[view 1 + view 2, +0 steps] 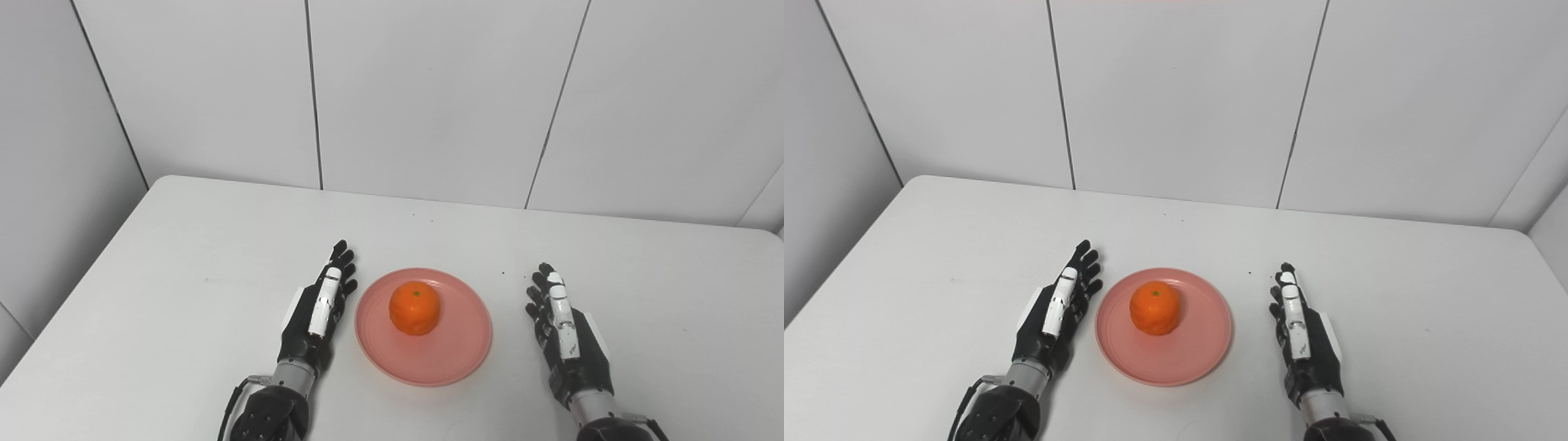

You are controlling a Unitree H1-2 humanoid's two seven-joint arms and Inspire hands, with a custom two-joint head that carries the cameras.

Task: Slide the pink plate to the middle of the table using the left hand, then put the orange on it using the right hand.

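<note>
- The black-and-white left hand (318,312) lies flat, fingers spread and empty, just beside the round pink plastic plate (456,361).
- The right hand (566,334), also spread and empty, lies apart from the plate's other side.
- The round dimpled orange (415,307) sits on the plate, mid-table.
- The orange looks firm and light, likely to roll; cup its sides.

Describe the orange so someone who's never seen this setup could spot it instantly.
Start at the white rectangular table under the grey panelled wall. Near its front centre, between the robot's open left hand and open right hand, lies a round pink plastic plate. The round orange fruit sits on that plate, towards its far side: the only bright orange, ball-shaped thing there.
</note>
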